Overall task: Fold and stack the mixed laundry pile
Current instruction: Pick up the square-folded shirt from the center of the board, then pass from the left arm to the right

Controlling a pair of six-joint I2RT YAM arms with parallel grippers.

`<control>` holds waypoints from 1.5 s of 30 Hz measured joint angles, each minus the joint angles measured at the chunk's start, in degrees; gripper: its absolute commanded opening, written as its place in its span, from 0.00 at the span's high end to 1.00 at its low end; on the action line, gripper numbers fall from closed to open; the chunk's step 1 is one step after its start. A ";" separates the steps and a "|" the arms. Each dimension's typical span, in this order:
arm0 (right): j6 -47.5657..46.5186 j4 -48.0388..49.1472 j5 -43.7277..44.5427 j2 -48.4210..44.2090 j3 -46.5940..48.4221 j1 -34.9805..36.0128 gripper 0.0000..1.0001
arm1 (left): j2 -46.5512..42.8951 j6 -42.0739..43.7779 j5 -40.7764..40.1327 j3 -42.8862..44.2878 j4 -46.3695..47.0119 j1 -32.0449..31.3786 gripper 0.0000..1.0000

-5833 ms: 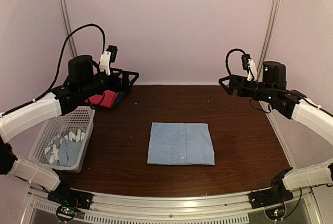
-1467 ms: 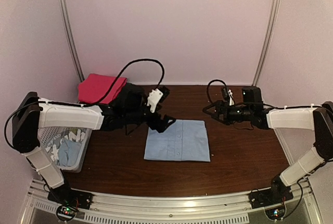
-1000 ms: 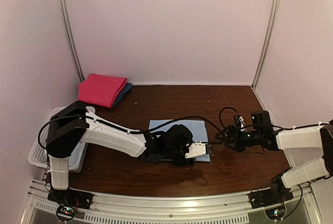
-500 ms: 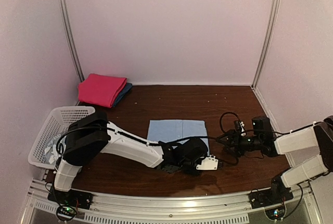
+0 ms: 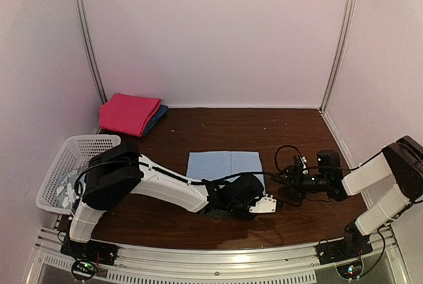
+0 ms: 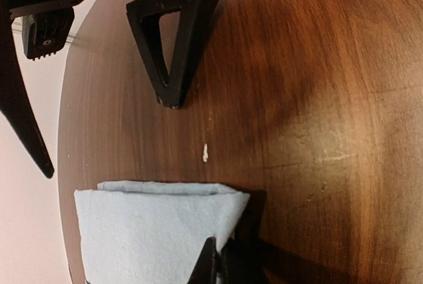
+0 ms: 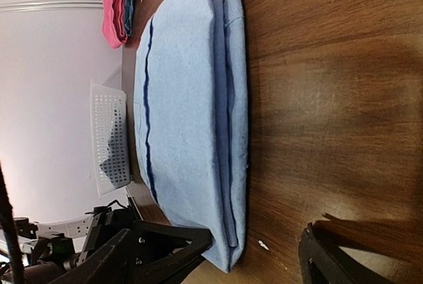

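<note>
Left wrist view: my left end effector [image 6: 217, 267] has just pinched shut on the near right corner of the folded shirt [image 6: 145, 231], lying flat mid-counter [image 5: 297, 132]. My right end effector [image 5: 289, 180] stays wide beside its right edge; closing that end effector seems next.

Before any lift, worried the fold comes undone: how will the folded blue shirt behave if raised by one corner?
Probably floppy: the folded blue shirt lies as thin soft layers, so it should sag and unfold. The left gripper pinches just one corner, so layers may slip.
</note>
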 measured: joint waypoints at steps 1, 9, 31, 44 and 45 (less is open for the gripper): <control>0.59 1.38 -0.28 0.83 0.00 0.31 0.11 | -0.07 -0.26 0.42 -0.07 0.13 0.20 1.00; 5.66 11.10 -1.75 6.54 0.28 3.80 0.10 | -2.86 -2.40 3.21 -1.57 1.84 2.21 1.00; 14.08 21.44 -3.61 21.70 8.98 6.54 0.47 | -4.55 -2.93 5.53 -4.24 5.31 2.69 1.00; 21.40 32.00 -5.68 31.08 13.05 8.35 0.59 | -6.16 -2.93 6.62 -6.40 8.02 2.71 1.00; 21.79 32.41 -5.79 31.45 13.42 8.55 0.59 | -6.23 -2.93 6.75 -6.51 8.26 2.71 1.00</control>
